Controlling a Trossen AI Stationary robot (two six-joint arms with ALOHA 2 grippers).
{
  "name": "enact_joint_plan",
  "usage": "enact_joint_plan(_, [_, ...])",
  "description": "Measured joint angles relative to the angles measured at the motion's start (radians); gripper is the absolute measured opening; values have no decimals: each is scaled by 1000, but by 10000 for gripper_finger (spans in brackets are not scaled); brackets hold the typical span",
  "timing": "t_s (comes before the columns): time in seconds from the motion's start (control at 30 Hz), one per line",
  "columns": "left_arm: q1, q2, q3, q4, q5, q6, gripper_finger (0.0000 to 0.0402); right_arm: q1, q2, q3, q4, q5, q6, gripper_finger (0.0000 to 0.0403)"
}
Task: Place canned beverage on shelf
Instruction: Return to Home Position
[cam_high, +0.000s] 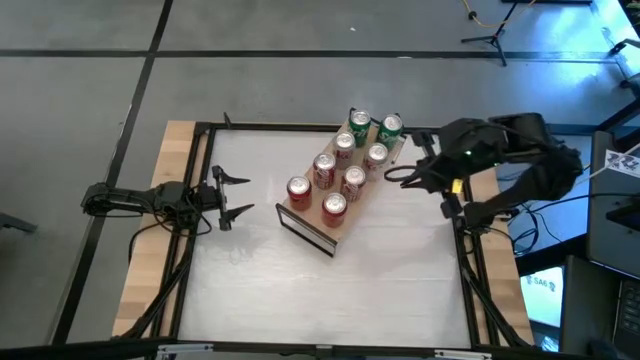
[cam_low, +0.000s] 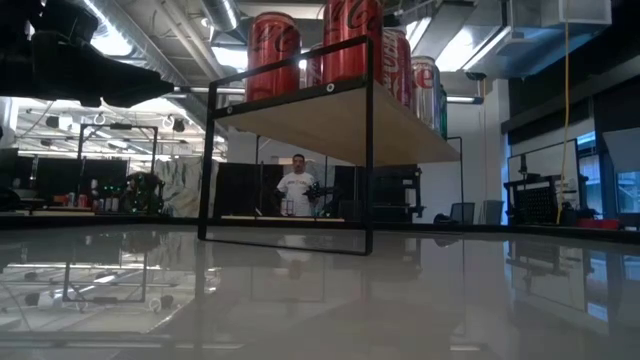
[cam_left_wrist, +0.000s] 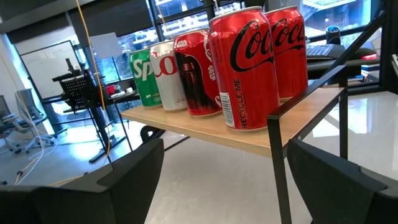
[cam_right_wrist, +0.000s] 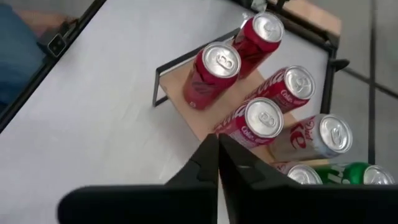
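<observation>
Our right gripper (cam_high: 392, 178) is pinched shut with nothing in it, near the table's (cam_high: 300, 300) right edge and just beside the shelf (cam_high: 308, 230). Our left gripper (cam_high: 243, 195) is wide open and empty near the left edge. All eight cans (cam_high: 324, 170) stand two by two on the shelf, which sits toward the table's far edge, so we think the job is done and we are going home; next we must pull the right arm away without bumping a can.
</observation>
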Motion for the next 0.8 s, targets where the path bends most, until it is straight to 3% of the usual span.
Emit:
enact_joint_plan(0.2, [0,0,0,0,0,0,330,0,-201,-323,268,22,8,24])
enact_joint_plan(0.5, [0,0,0,0,0,0,330,-2,-532,-843,607,124,85,4])
enact_joint_plan(0.8, [0,0,0,0,0,0,330,-2,-876,-1223,905,140,244,2])
